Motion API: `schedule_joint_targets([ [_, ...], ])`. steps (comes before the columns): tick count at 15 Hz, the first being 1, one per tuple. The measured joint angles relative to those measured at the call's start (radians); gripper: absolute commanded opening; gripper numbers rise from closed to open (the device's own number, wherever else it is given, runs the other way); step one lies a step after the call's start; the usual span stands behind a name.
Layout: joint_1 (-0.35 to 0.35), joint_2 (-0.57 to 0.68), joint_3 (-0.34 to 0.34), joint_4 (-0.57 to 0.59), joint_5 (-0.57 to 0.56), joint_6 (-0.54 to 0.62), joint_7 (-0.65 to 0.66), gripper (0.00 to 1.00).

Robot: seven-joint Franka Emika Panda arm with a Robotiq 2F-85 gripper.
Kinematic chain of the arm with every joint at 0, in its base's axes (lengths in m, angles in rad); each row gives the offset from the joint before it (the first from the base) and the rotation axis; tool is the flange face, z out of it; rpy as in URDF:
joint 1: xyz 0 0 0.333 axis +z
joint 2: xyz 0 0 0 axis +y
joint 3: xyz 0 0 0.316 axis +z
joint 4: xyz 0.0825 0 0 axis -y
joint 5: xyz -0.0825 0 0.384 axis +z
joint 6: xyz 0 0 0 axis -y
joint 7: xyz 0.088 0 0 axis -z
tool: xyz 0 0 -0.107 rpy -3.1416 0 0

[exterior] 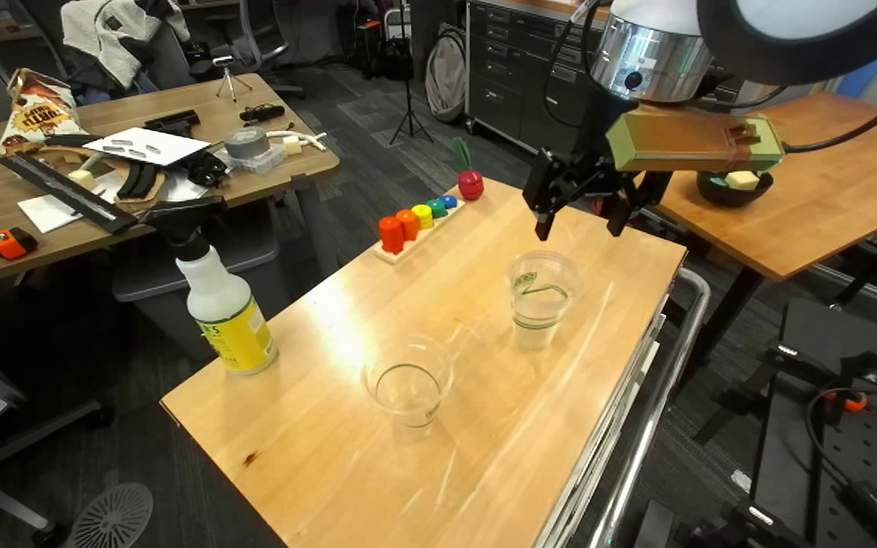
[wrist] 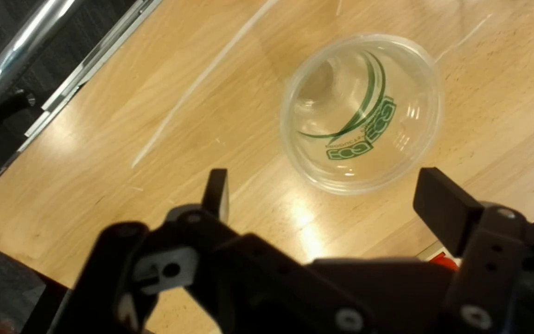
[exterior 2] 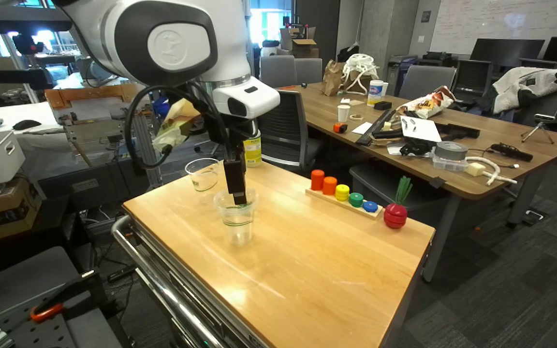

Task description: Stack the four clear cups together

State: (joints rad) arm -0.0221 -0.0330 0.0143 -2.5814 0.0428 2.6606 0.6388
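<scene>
Nearer the spray bottle (exterior: 233, 320), one clear cup (exterior: 409, 384) is standing upright, farther from that bottle nested clear cups (exterior: 539, 301) are standing upright, and beside these you are holding the gripper (exterior: 578, 230) raised, jaws spread wide.

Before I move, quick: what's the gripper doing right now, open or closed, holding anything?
Gripper: open, holding nothing.

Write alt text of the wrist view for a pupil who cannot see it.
What look like nested clear plastic cups, printed in green, stand upright on a wooden table, seen from above. The robot's open black hand spans the bottom of the picture, holding nothing. A shiny metal rail crosses the top left corner.
</scene>
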Motion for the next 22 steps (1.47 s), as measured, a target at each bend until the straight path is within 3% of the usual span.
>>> schedule_joint_targets([
  [7, -0.001, 0.051, -0.013, 0.016, -0.199, -0.002, 0.154, 1.0],
  [16, 0.018, 0.144, -0.015, 0.073, -0.23, -0.011, 0.181, 1.0],
  [17, 0.022, 0.152, -0.015, 0.075, -0.23, -0.011, 0.182, 0.82],
  [22, 0.041, 0.175, -0.019, 0.076, -0.23, -0.02, 0.193, 0.42],
])
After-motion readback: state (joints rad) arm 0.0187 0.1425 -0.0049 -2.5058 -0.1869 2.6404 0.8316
